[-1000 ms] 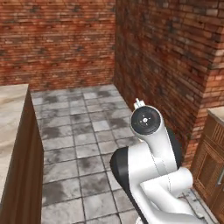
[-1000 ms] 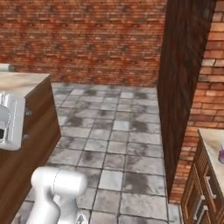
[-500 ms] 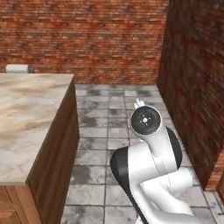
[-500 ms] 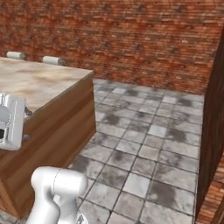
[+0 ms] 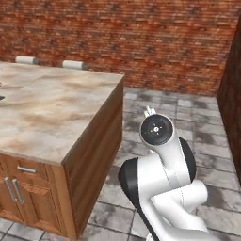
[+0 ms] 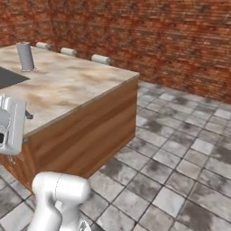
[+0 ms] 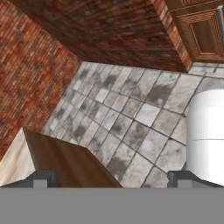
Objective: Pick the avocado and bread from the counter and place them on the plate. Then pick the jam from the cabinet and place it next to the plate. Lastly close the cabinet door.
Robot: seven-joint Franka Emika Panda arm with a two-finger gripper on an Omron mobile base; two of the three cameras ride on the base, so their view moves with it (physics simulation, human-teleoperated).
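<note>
Hanging wide open with nothing between them, the two small dark finger tips of the gripper [image 7: 113, 178], touching nothing, over grey mottled floor tiles [image 7: 131, 118]. Lying just left of the arm, the beige mottled stone counter [image 5: 47, 113] over brown wooden cupboards. Standing on it near the far side, a grey metal cylinder [image 6: 25, 56]. Enclosing the room behind, a red brick wall [image 5: 141, 42].

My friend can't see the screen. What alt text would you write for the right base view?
A beige stone counter on brown wooden cupboards juts into a grey tiled floor before a red brick wall. A grey cylinder stands on the counter, and three pale rolls line its far edge. The robot's white arm rises at lower left.
</note>
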